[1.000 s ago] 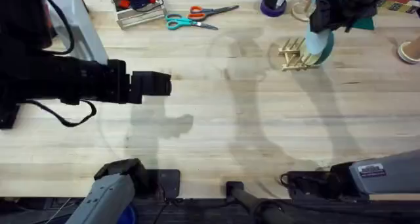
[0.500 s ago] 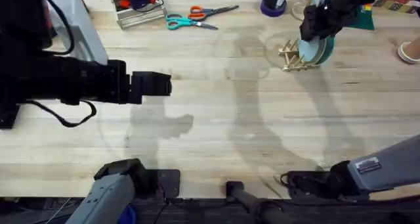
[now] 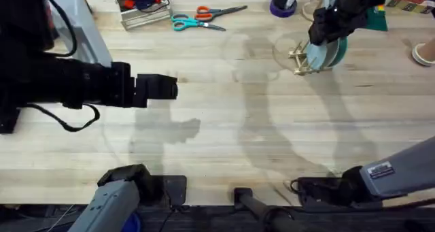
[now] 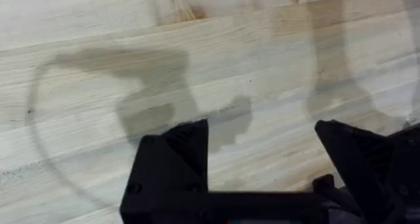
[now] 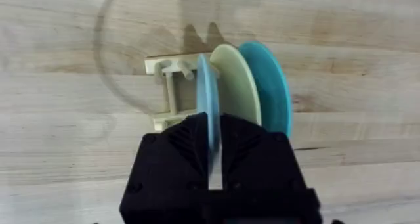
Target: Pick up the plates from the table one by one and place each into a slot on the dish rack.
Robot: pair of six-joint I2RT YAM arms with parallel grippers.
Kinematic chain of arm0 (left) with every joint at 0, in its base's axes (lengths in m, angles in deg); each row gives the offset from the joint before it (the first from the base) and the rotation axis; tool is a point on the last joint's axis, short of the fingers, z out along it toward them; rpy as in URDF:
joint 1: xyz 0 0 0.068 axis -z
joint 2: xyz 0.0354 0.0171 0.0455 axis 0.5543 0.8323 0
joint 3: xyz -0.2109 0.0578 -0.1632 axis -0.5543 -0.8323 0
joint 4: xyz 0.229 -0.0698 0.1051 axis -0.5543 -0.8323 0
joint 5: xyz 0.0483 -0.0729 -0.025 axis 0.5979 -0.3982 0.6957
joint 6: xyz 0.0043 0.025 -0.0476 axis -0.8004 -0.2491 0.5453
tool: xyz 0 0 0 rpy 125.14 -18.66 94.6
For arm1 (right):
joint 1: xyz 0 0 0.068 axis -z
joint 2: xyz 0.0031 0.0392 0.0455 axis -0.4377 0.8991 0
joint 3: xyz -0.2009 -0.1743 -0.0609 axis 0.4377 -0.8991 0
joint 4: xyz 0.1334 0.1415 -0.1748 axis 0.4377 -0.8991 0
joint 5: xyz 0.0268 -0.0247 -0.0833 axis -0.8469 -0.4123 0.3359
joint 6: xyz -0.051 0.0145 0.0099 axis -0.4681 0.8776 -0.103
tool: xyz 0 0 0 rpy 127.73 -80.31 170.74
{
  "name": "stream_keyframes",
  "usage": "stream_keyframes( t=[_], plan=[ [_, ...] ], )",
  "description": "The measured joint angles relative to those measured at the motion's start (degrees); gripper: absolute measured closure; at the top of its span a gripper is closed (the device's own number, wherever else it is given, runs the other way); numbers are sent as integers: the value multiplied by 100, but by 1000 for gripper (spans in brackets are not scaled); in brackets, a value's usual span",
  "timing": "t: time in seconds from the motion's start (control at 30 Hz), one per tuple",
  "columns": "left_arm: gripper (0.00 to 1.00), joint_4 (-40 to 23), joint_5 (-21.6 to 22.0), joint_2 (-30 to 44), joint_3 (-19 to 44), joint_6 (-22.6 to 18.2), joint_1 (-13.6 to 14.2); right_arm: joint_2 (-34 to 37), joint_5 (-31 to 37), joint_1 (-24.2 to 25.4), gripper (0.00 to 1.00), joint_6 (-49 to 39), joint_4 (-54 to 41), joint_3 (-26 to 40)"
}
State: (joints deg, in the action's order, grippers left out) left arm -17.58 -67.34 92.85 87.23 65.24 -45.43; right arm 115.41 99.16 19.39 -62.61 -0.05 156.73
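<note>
Lowered since before, right gripper (image 5: 215,159) pinches light blue plate (image 5: 205,96), seemingly in dish rack (image 5: 172,92).

Along the far edge of the worktop, two pairs of scissors (image 3: 204,17), one with teal and one with orange handles, lie flat. Just beside them sits a light wooden box (image 3: 143,7) holding small red and blue items. A purple round holder (image 3: 283,5) stands farther along, near the right tool (image 3: 325,33).
</note>
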Motion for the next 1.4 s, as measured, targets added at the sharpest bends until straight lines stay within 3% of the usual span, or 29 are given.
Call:
stream_keyframes(
  t=[0.6,0.8,1.0,1.23,1.3,1.37,1.4],
  plan=[
    [6,0,0,0,0,0,0,0,109,0,774,-2,-54,111],
    [7,-2,0,0,0,0,0,-26,354,0,756,-4,-404,797],
    [7,0,0,0,0,-2,0,-290,428,0,720,-6,-1377,1534],
    [6,-1,0,0,0,0,0,-773,425,-129,452,-24,-2311,1784],
    [6,0,0,0,0,0,0,-904,374,-213,311,-36,-2433,1784],
    [6,-1,0,0,0,0,0,-1042,251,-275,77,-40,-2477,1784],
    [6,0,0,0,0,0,0,-1106,186,-298,31,-54,-2490,1784]
  ],
)
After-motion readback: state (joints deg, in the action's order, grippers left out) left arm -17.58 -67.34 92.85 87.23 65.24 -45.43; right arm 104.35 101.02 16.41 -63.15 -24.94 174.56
